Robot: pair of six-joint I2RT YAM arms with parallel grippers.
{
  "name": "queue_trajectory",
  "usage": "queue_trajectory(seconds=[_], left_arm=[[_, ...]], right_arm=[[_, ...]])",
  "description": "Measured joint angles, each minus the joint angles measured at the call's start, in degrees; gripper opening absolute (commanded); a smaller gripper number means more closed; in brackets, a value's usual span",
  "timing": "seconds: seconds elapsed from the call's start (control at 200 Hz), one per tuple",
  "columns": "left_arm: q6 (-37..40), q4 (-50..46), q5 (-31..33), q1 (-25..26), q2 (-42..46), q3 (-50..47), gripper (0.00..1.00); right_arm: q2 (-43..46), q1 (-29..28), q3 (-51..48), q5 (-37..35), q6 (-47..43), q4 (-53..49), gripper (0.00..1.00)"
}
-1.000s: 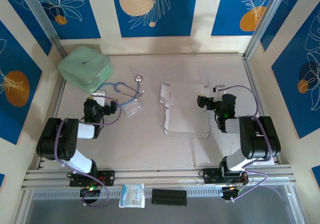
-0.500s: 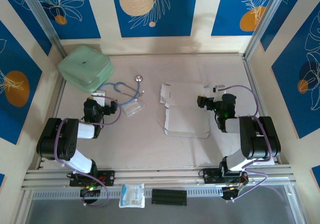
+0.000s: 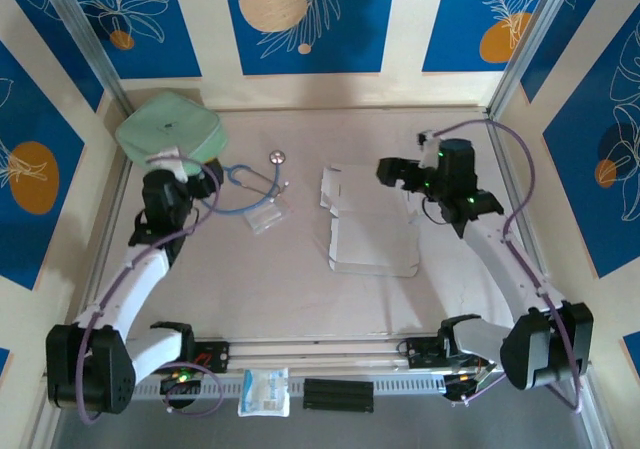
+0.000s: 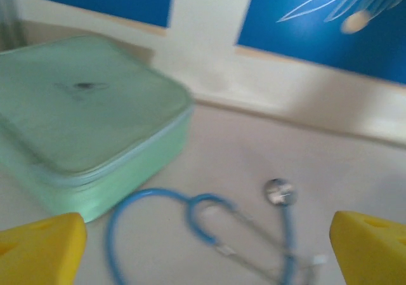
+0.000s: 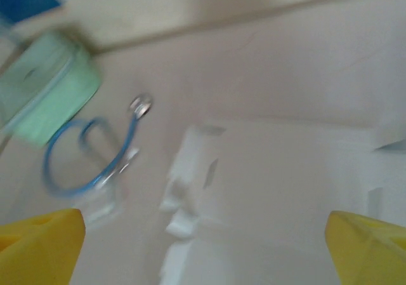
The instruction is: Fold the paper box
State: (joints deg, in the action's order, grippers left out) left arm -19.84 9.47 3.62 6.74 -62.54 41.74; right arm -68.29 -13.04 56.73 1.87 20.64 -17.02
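paper box | unfolded, flat, white face up | flaps apparently spread

Blur smears the paper box, its lower part seemingly cut off below.

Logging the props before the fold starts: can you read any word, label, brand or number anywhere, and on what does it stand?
No text can be read.
Green case: a small dark mark on its lid, too blurred to read.
Packet at the near edge: bluish print, too small to read.
Paper box: lies flat with its white face up, no print visible.
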Motion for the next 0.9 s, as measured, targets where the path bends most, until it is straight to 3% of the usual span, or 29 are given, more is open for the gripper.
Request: queue_trajectory(seconds=[0.155, 0.26, 0.36, 0.655, 0.9], left_arm=[[-7.82, -16.96, -6.78, 10.99, -8.68, 14.12, 0.86], [-8.68, -26.71, -9.31, 20.02, -19.96, 22.38, 0.82], [-8.02, -32.61, -10.58, 24.9, -30.97, 30.16, 0.78], [-1.84, -41.38, -11.82, 25.94, -59.63, 56.28, 0.68], [1.46, -44.3, -15.91, 25.9, -71.38, 67.63, 0.46]], right_arm=[[-8.24, -8.63, 7.98, 4.92, 0.22, -14.21, 0.98], [-10.6, -9.62, 8.5, 6.64, 0.76, -19.15, 0.97], [-10.62, -9.55, 8.5, 6.78, 1.57, -21.66, 0.97], [-4.74, -9.27, 6.38, 5.62, 2.78, -22.75, 0.98], [-2.27, -7.58, 5.07, 4.76, 2.8, -22.91, 0.98]])
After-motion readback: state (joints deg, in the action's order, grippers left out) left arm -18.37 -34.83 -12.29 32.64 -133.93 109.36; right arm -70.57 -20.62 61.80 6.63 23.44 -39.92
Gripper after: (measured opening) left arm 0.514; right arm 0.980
